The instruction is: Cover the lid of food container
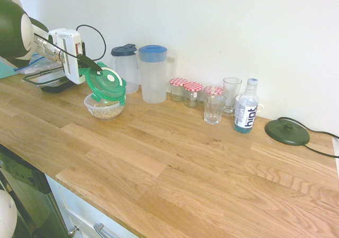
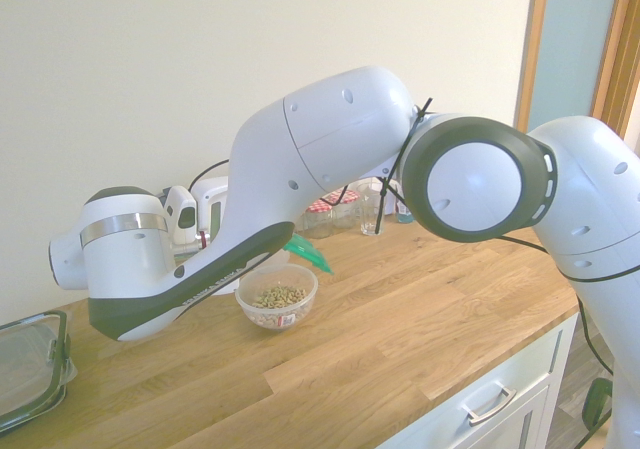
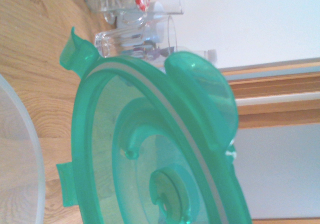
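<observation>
The round green lid (image 1: 108,84) hangs tilted, almost on edge, just above the food container (image 1: 104,108), a small clear bowl with beige grains. My gripper (image 1: 97,67) comes in from the left and is shut on the lid's upper rim. In the second exterior view my arm hides most of the lid (image 2: 309,253); only a green tip shows behind the food container (image 2: 277,297). The wrist view is filled by the lid's (image 3: 150,149) ringed face, with the food container's clear rim (image 3: 31,149) at the side.
A rectangular black-rimmed container (image 1: 50,79) sits behind my wrist. Two tall clear jugs (image 1: 152,73), three red-checked jars (image 1: 186,91), two glasses (image 1: 214,104), a water bottle (image 1: 246,106) and a black round base (image 1: 287,131) line the wall.
</observation>
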